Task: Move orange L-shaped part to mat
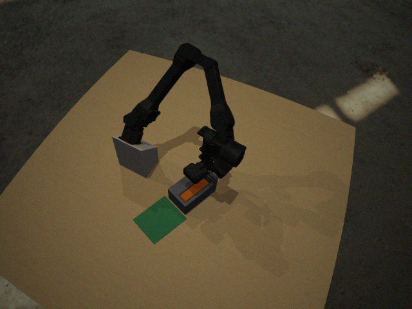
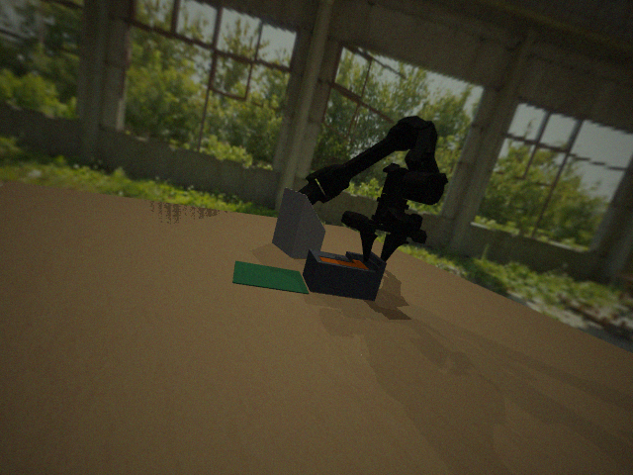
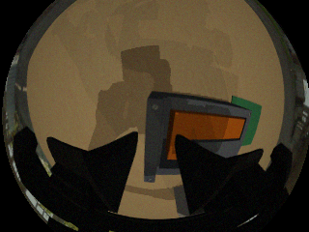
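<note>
The orange L-shaped part (image 1: 191, 194) (image 2: 337, 262) (image 3: 208, 127) lies in the pocket of the grey tray (image 1: 199, 202) (image 2: 342, 281) (image 3: 154, 140); I see no clearly raised end. My gripper (image 2: 374, 258) (image 3: 156, 137) is partly open and empty, pointing down at the tray's end away from the mat. One fingertip is over the L-shaped end and hides some of it in the wrist view; the other is out past the tray's end wall. Whether the fingertip touches the part cannot be told. The green mat (image 1: 158, 221) (image 2: 268, 277) (image 3: 255, 116) is bare, beside the tray's other end.
The grey block (image 1: 132, 159) (image 2: 296, 227) under the arm's base stands behind the mat and tray. The tray has a higher wall at its end by the gripper. The arm's shadow falls across the tan table top (image 1: 266, 232) (image 2: 204, 357).
</note>
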### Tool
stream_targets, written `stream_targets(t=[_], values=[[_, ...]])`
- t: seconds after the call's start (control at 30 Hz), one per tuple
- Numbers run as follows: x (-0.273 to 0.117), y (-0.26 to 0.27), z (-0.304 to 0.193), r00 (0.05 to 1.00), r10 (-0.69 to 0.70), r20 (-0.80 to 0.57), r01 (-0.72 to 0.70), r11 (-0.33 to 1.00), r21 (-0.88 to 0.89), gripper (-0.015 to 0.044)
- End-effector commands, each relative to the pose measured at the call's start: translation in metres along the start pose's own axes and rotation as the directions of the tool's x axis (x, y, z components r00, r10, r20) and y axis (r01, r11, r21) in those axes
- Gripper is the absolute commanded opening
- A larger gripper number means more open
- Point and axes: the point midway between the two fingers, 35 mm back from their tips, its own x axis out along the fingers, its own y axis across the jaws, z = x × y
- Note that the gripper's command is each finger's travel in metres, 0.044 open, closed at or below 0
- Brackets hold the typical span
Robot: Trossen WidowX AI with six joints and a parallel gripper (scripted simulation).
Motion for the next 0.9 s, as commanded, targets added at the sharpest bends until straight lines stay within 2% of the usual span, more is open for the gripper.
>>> stream_targets(t=[0.0, 0.87], values=[[0.005, 0.0, -0.002, 1.0, 0.004, -0.005, -0.004, 1.0, 0.007, 0.018], [0.038, 0.0, -0.002, 1.0, 0.006, -0.006, -0.006, 1.0, 0.007, 0.018]])
